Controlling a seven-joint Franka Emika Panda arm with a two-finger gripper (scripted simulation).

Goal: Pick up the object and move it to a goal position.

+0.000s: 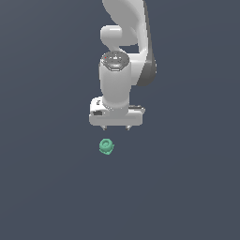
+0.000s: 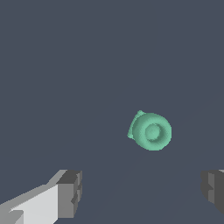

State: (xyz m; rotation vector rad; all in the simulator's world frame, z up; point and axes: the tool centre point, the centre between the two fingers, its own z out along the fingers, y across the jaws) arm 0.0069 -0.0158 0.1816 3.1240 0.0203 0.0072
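A: What does the arm [image 1: 123,56] look like from the exterior view?

B: It hangs over the plain dark floor [image 1: 47,187], wrist pointing down.

A: And the gripper [image 1: 116,126]?

B: Its jaws are spread wide and hold nothing; the wrist view shows one fingertip [image 2: 70,192] at each side with a clear gap between.

A: Where is the object [image 1: 107,146]?

B: On the floor, near the gripper but apart from it, its ring-like hollow facing the wrist camera [image 2: 151,131]. It is not between the fingers.

A: Progress?

B: Early, I judge: nothing is grasped, so aligning, descending, closing, lifting and carrying remain. No goal marker shows.
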